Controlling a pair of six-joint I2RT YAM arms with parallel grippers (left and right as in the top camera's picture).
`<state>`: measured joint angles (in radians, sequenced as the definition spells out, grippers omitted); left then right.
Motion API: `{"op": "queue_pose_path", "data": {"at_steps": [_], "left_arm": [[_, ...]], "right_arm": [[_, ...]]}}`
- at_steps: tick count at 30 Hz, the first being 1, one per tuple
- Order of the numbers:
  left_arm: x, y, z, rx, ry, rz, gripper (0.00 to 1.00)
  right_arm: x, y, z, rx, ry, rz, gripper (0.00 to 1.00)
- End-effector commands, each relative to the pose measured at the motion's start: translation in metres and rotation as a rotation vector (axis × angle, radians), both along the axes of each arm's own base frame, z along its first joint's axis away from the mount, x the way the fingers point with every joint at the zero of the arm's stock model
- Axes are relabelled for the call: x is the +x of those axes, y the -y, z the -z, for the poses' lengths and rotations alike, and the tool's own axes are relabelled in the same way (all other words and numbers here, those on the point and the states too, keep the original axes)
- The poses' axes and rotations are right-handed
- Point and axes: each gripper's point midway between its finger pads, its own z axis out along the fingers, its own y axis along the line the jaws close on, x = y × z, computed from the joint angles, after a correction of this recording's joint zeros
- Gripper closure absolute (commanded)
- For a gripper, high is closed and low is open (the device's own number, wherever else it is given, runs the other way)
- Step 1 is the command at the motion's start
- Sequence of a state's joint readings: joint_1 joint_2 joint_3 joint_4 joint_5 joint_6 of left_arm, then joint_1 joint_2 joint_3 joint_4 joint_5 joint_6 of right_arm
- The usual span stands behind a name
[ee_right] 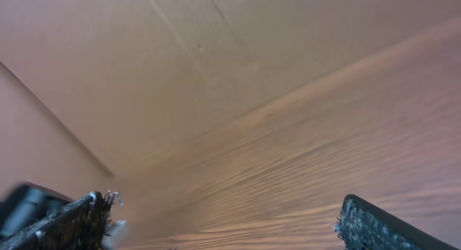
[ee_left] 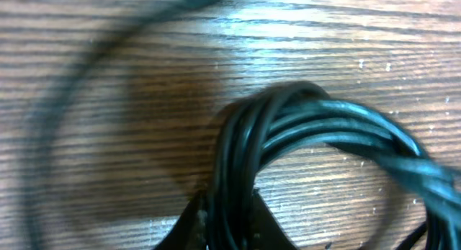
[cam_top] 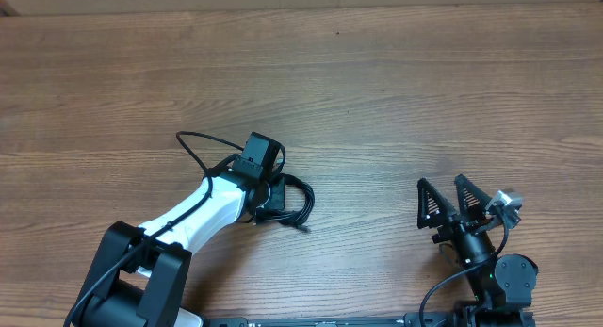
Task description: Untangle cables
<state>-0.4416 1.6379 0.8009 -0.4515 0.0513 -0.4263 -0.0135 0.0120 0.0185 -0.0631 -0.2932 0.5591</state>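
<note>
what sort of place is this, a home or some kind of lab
Probably a robotics lab bench rather than a home: a left arm and a right arm stand at the near edge of a wood-grain table, with a bundle of black cables laid out as a practice piece.

Cables point(cam_top: 308, 200) partly hidden under L gripper point(cam_top: 268, 193); wrist view blurry, cropped btm.

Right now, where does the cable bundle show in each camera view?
Overhead: the cable bundle lies left of centre, in the lower half.
Left wrist: it fills the centre and right, close up, running down to the bottom edge.
Right wrist: not in it.
Shared landmark: the wood-grain table, seen in all three views.
</note>
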Motion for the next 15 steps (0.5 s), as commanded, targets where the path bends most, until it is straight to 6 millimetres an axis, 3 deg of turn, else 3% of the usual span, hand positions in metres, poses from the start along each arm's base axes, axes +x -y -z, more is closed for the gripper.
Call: {"op": "queue_pose_path", "data": {"at_steps": [1,5,9,12,15], "left_arm": [[-0.022,-0.004,0.02,0.013,-0.085,-0.01,0.96],[-0.021,-0.004,0.019,0.004,-0.085,-0.041,0.96],[-0.019,-0.002,0.019,-0.002,-0.075,-0.041,0.96],[-0.019,-0.002,0.019,-0.007,-0.079,-0.054,0.96],[-0.019,-0.002,0.019,-0.008,-0.079,-0.057,0.96]], "right_arm": [[-0.003,-0.009,0.0,0.143,-0.042,-0.058,0.0],[-0.006,-0.008,-0.005,0.143,-0.095,-0.05,0.0],[-0.007,-0.006,-0.029,0.145,-0.16,-0.032,0.0],[-0.002,-0.007,-0.046,0.116,-0.234,-0.034,0.0],[0.007,-0.01,-0.05,0.074,-0.343,-0.054,0.01]]}}
